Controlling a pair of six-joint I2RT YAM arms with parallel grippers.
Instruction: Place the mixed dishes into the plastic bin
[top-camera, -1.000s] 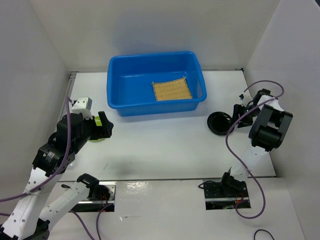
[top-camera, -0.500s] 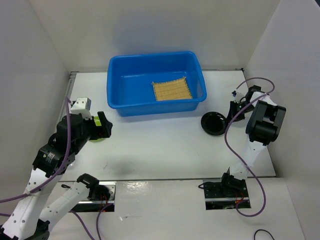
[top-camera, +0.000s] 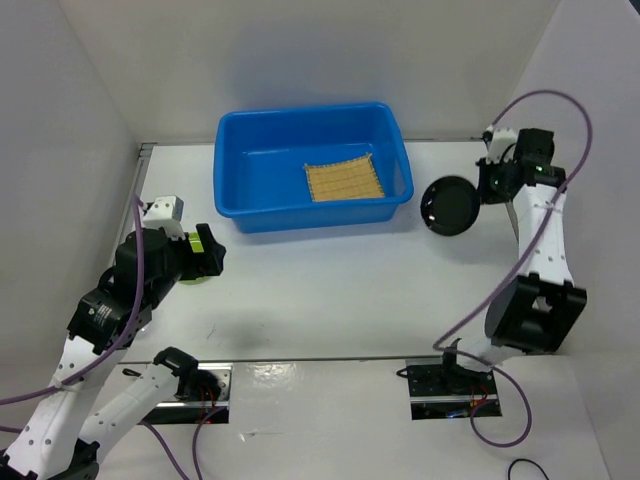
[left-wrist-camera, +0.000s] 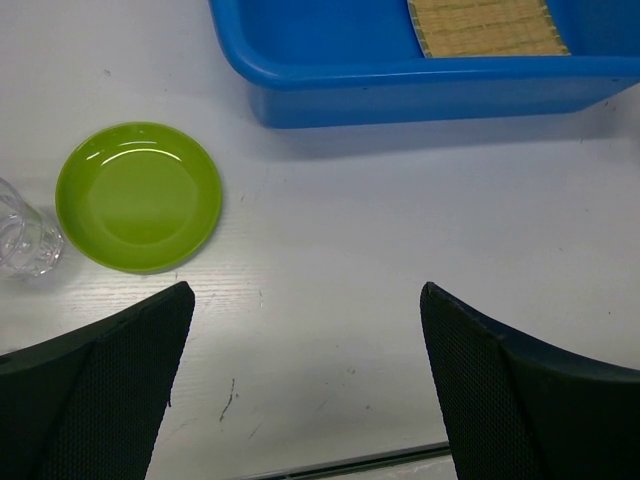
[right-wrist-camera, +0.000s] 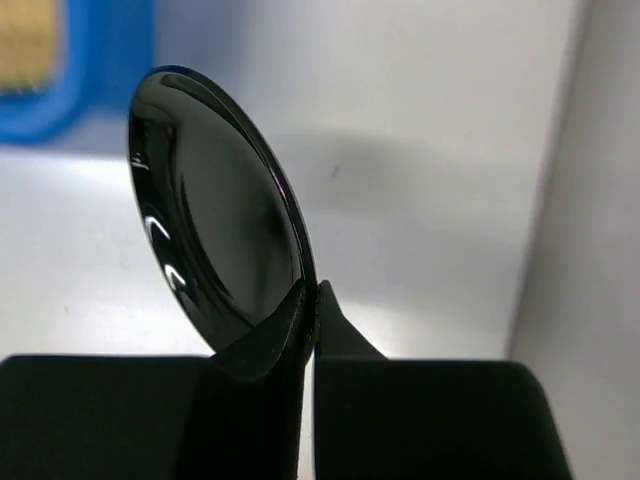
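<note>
Right gripper (right-wrist-camera: 310, 300): jaws pinching the rim of the small black plate (right-wrist-camera: 215, 230), which is held up on edge, off the table (left-wrist-camera: 330, 250), just right of the blue bin (top-camera: 300, 215). Bamboo mat (top-camera: 344, 181) lies flat inside the bin, toward its right end. Left gripper (left-wrist-camera: 305, 300): jaws spread wide, hovering near the lime-green plate (left-wrist-camera: 139, 196); the clear cup (left-wrist-camera: 25, 240) stands just beside that plate, both outside the bin.

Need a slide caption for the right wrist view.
Right gripper pinches the black plate by its rim, blue bin in background.
</note>
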